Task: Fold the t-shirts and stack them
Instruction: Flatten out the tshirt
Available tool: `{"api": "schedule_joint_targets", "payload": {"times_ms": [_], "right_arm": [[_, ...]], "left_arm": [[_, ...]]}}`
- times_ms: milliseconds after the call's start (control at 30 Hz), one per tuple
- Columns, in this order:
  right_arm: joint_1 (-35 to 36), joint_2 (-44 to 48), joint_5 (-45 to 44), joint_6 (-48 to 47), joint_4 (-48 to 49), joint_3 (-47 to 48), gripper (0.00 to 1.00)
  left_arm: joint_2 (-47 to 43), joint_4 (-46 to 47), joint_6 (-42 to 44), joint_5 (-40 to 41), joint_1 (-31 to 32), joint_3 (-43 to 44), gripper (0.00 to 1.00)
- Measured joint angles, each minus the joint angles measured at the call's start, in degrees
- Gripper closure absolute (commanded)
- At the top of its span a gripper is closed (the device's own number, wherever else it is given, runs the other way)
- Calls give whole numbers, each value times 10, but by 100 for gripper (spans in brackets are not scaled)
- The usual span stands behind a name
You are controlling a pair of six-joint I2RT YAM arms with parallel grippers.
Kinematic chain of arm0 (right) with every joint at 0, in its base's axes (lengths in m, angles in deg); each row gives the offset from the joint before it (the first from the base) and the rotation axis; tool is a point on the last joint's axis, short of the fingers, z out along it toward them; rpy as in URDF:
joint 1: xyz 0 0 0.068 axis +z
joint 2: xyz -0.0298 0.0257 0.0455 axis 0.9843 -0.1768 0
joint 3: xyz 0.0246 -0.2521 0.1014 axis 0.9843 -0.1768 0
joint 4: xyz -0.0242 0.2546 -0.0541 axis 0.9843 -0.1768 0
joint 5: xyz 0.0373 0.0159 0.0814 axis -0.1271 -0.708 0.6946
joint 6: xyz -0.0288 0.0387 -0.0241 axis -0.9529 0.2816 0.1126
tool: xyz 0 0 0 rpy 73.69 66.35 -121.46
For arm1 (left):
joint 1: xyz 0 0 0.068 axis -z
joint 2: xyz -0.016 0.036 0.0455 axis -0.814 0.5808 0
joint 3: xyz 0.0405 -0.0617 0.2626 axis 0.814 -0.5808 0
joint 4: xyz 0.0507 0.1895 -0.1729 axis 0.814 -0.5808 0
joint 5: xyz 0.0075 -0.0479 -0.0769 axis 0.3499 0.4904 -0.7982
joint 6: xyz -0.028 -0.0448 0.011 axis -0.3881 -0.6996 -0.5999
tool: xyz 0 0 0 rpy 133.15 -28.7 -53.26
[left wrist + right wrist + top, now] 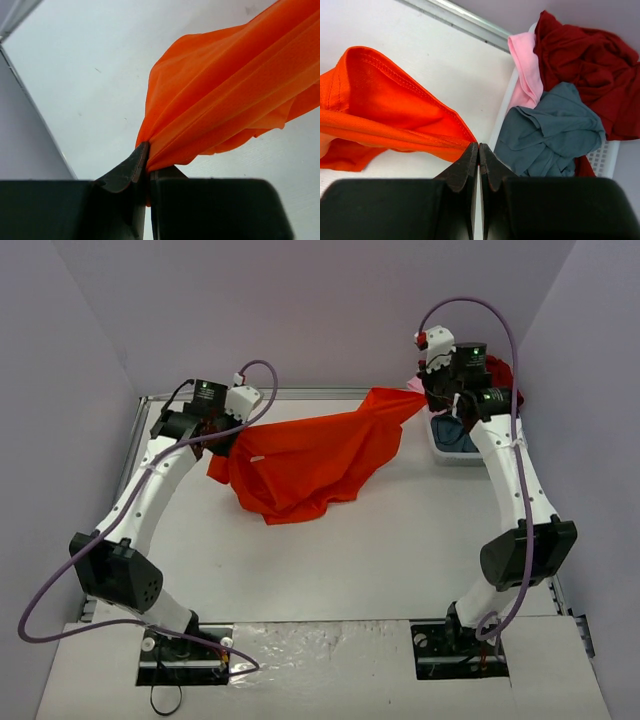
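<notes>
From above, four t-shirts show: one orange-red t-shirt (310, 460) out on the white table (350, 560), and three more bunched in the single white basket (445, 452) at the far right corner, a dark red t-shirt (500, 372), a grey-blue t-shirt (455, 435) and a sliver of a pale pink t-shirt (413, 387). The orange-red one hangs stretched between the two claws, its middle sagging in a loose belly towards the table. The left gripper (225, 440) holds its left end and the right gripper (430, 400) its right end, just beside the basket; the right arm's wrist hides part of the basket. In the left wrist view there is one shirt only: the left gripper (148, 155) is clamped tight on a gathered corner of the orange-red t-shirt (230, 95), whose folds fan up and to the right above the bare table (90, 75). In the right wrist view all four shirts appear again. The right gripper (478, 150) has its fingers pressed together, pinching the hemmed tip of the orange-red t-shirt (385, 110), which spreads away to the left. To the right of the fingers, the basket (602, 157) holds the grey-blue t-shirt (550, 130) nearest, the pale pink t-shirt (525, 70) draped over the rim, and the dark red t-shirt (585, 65) heaped behind. A metal rail (460, 20) runs along the table's far edge.
</notes>
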Motion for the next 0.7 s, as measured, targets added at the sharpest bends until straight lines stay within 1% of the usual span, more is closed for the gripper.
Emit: {"api": "schedule_joint_targets", "payload": {"times_ms": [100,233,333,367,400,467,500,533,600,700], "right_arm": [[0,28,4,1,0,0,100],[0,60,11,2,-3,-1,100],[-4,93,6,0,-3,-22,99],[-7,104,5,0,-4,-30,92],[-9,116,4,1,-4,-40,79],[-13,143,4,-1,-6,-65,78],[-15,155,5,-2,-9,-75,76],[-15,164,5,-1,-10,-83,75],[-15,177,7,-1,-14,-90,75],[-15,181,12,-1,-14,-90,74]], "left_arm": [[-17,-7,2,15,0,24,98],[-37,-18,6,24,0,29,97],[-57,-34,23,27,-3,19,92],[-67,-40,29,25,-5,8,89],[-83,-51,36,23,-8,-8,87],[-105,-62,47,12,-11,-27,79],[-119,-71,55,1,-11,-38,67],[-133,-81,66,-12,-11,-47,63],[-157,-101,82,-49,-11,-57,62],[-180,-133,110,-104,-9,-62,44]]}}
